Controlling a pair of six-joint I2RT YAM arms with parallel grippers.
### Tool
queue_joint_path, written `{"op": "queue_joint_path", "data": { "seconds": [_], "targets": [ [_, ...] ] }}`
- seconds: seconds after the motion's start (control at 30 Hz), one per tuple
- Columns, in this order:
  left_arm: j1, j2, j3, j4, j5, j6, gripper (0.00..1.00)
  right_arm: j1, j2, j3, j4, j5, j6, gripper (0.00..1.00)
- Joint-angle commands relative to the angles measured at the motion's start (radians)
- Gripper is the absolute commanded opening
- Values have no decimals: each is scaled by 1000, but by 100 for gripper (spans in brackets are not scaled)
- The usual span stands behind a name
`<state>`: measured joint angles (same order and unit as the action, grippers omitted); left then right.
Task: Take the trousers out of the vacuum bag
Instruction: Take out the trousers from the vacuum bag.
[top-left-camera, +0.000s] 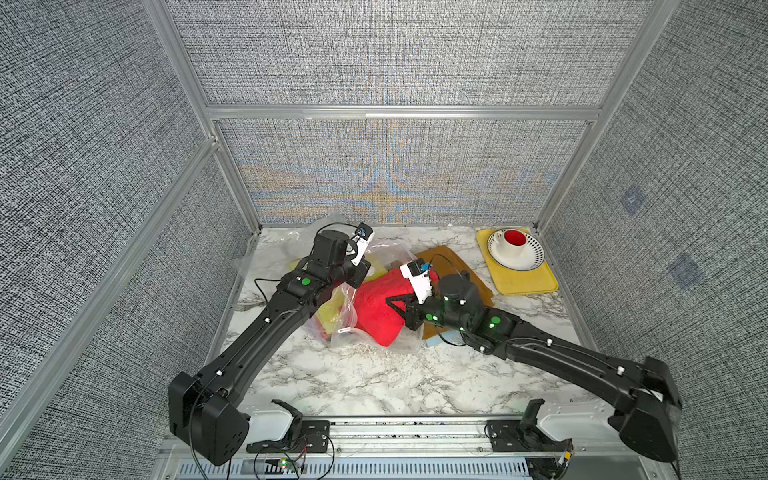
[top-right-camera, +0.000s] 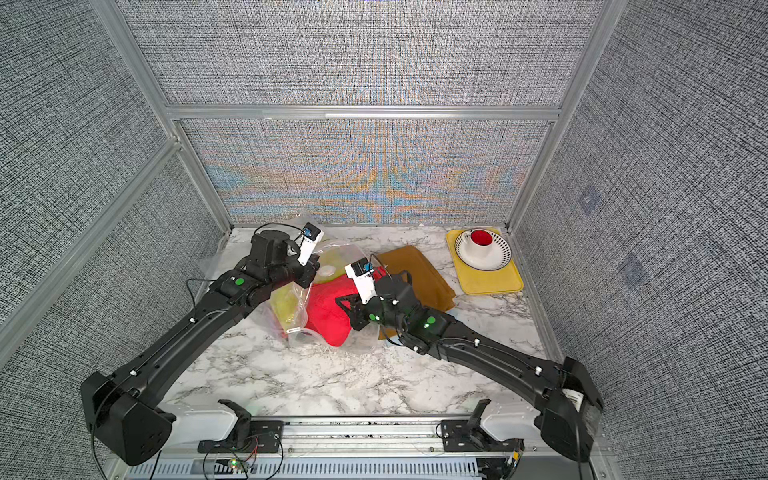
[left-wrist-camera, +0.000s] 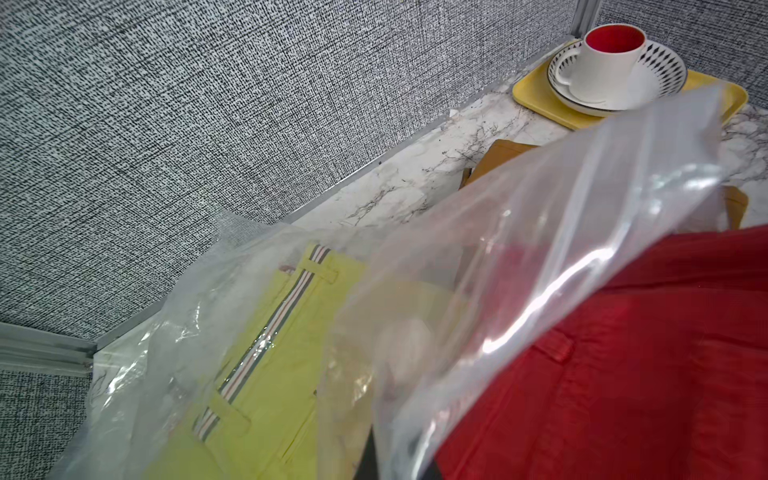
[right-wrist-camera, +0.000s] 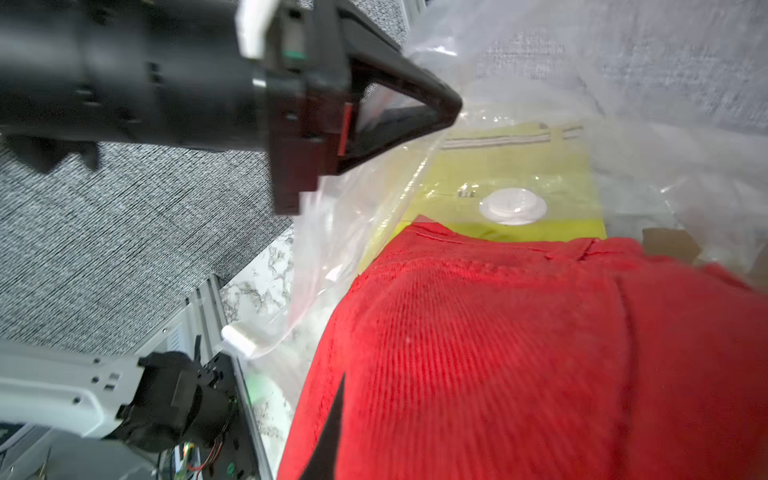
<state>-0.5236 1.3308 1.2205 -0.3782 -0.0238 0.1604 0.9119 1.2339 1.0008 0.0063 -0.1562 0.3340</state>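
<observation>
The clear vacuum bag (top-left-camera: 345, 330) (top-right-camera: 297, 336) lies crumpled at the middle of the table, its white valve disc (right-wrist-camera: 513, 206) over the yellow trousers (left-wrist-camera: 270, 374) (right-wrist-camera: 519, 166) inside. Red corduroy trousers (top-left-camera: 376, 309) (top-right-camera: 328, 313) (right-wrist-camera: 498, 353) stick out of the bag's mouth. My left gripper (top-left-camera: 356, 282) (right-wrist-camera: 451, 109) is shut on the bag's upper plastic sheet (left-wrist-camera: 540, 249) and holds it raised. My right gripper (top-left-camera: 392, 304) (top-right-camera: 344, 303) is shut on the red trousers, with one finger (right-wrist-camera: 330, 440) showing on top of the cloth. Mustard brown trousers (top-left-camera: 465, 266) (top-right-camera: 419, 270) lie outside, behind my right arm.
A yellow tray (top-left-camera: 536, 286) (left-wrist-camera: 536, 99) at the back right carries a patterned bowl (top-left-camera: 530, 259) with a white cup (top-left-camera: 513, 243) in it. A light blue cloth edge (top-left-camera: 436, 341) peeks out under the brown trousers. Grey walls close in on three sides.
</observation>
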Motion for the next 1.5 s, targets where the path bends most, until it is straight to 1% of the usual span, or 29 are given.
{"op": "queue_joint_path", "data": {
  "seconds": [0.0,0.17,0.3,0.4,0.5,0.6,0.63,0.77,0.93,1.07,1.13,1.2,1.3,1.47],
  "targets": [
    [0,29,-6,55,-31,-15,0,2,-79,27,-48,-62,-91,0],
    [0,92,-3,65,-35,-19,0,-3,-195,61,-119,-46,-110,0],
    [1,123,-12,90,-41,-21,0,-16,-258,107,-176,2,-121,0],
    [0,137,-25,110,-58,-22,0,-45,-281,159,-236,51,-131,0],
    [2,155,-31,110,-101,-24,0,-86,-281,229,-293,105,-133,0],
    [9,170,-36,110,-150,-36,0,-132,-281,283,-311,147,-136,0],
    [18,173,-41,111,-154,-49,0,-151,-283,295,-311,158,-141,0],
    [82,147,-94,154,-104,-122,0,-260,-270,309,-298,164,-147,0],
    [124,96,-118,129,-130,-158,0,-389,-214,300,-258,129,-150,0],
    [182,8,-137,133,-14,-233,0,-483,-151,269,-162,90,-169,0],
    [189,-33,-145,139,-3,-249,0,-524,-107,256,-111,74,-173,0],
    [191,-66,-148,135,-11,-262,0,-564,-53,258,-71,24,-173,0],
    [195,-112,-144,109,-41,-266,0,-597,46,279,-30,-42,-176,0],
    [206,-202,-155,98,-78,-281,0,-618,206,351,15,-152,-187,0]
  ]
}}
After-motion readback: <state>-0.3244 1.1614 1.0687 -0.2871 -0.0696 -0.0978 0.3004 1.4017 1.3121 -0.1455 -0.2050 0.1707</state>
